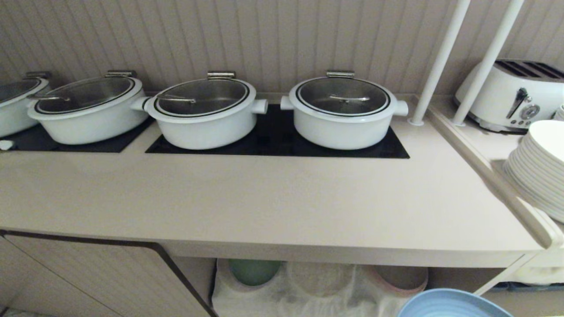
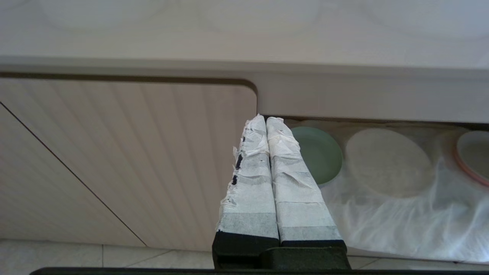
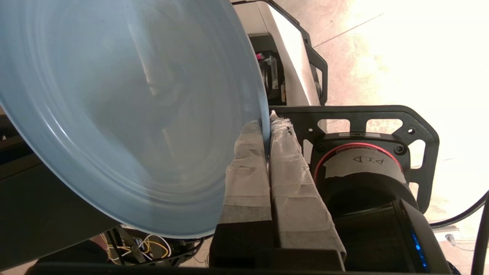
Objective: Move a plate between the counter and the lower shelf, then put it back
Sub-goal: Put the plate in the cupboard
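Rim grip: right claw [image 3: 266, 131] pinches the light-blue plate [image 3: 126, 110] by its edge, keeping it clear of the table [image 1: 264, 207]; left claw [image 2: 266, 126] idles clenched, empty.

The left gripper [image 2: 266, 122] was seen with its two tape-wrapped fingers [image 2: 250, 183] pressed together, pointed at the edge of a ribbed cabinet door [image 2: 133, 160] below the counter [image 2: 244, 34]. Beside it, the lower shelf [image 2: 386, 236] was draped in rumpled white cloth [image 2: 401, 217]. A green plate [image 2: 321, 154] was partly hidden behind the fingers, with a cloth-covered round hump [image 2: 387, 162] and a pink-edged plate [image 2: 473, 156] alongside.
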Available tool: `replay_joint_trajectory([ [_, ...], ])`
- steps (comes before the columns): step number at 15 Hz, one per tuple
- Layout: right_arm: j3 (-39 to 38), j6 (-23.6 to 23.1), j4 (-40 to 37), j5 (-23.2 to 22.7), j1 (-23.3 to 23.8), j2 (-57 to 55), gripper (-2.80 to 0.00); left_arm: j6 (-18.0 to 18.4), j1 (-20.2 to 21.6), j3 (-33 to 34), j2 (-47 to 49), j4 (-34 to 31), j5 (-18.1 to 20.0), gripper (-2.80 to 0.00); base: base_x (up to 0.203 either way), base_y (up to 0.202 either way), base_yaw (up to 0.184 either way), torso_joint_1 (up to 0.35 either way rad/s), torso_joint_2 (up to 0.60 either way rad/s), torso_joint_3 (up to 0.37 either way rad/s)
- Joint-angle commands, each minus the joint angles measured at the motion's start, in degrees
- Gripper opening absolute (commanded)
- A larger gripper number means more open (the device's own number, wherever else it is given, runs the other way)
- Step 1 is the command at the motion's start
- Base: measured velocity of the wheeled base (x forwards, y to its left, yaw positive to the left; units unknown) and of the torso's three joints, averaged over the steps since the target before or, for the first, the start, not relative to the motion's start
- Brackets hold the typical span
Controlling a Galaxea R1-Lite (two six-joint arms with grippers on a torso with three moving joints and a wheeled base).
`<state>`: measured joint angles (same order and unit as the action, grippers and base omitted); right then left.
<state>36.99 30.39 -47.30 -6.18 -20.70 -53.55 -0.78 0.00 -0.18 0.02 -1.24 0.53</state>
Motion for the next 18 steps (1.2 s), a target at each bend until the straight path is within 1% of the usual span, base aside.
replay_joint_trajectory([
  [1,0.0,0.2,-0.3,-0.1,0.0,-0.1,-2.80,0.0,0.0,0.0,0.0,0.0,0.0,-2.80,0.000,0.000,0.000,-0.151,0.32,0.166],
  [10,-0.5,0.2,-0.3,-0.1,0.0,-0.1,-2.80,0.0,0.0,0.0,0.0,0.0,0.0,-2.80,0.000,0.000,0.000,-0.168,0.35,0.188],
  [18,-0.9,0.2,-0.2,-0.1,0.0,-0.1,-2.80,0.0,0.0,0.0,0.0,0.0,0.0,-2.80,0.000,0.000,0.000,-0.238,0.53,0.282],
])
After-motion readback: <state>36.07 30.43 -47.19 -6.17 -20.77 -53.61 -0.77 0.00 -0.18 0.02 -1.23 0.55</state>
